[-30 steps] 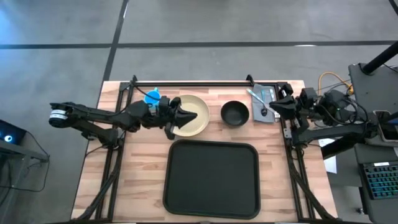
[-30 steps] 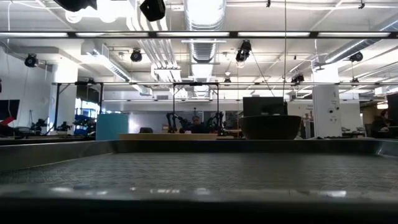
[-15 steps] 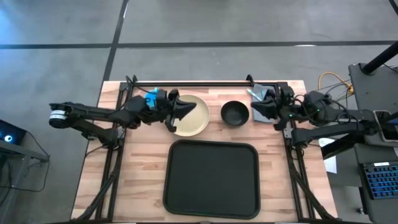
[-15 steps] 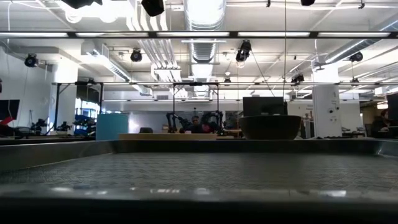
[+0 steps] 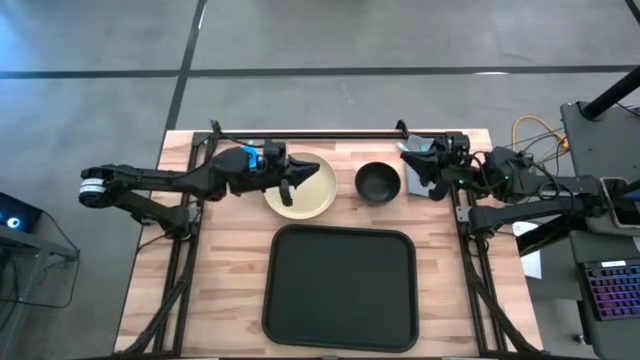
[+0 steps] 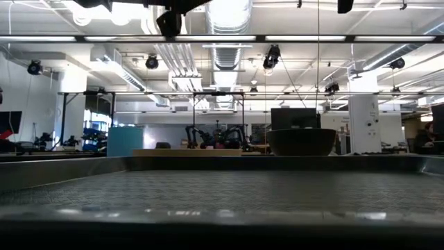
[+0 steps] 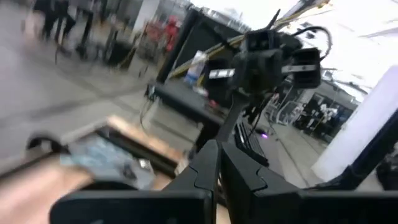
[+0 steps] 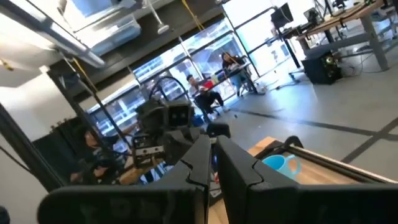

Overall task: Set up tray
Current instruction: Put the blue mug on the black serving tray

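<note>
Both claws closed and empty, the left gripper [image 5: 297,181] hovers over the cream plate [image 5: 312,190] at the black tray's [image 5: 340,287] eleven o'clock while the right gripper [image 5: 413,166] hangs above the grey napkin [image 5: 427,149] at one o'clock, both well clear of the black bowl [image 5: 378,182].

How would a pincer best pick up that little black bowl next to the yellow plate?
Probably by its rim: the black bowl sits upright and open, so one finger could go inside and one outside, coming down from above. The right pincer is nearest, on the side away from the plate.

Black tray [image 5: 339,288]; cream plate [image 5: 306,189]; black bowl [image 5: 377,182]; blue cup [image 8: 277,164]; light wood table [image 5: 230,250].
</note>
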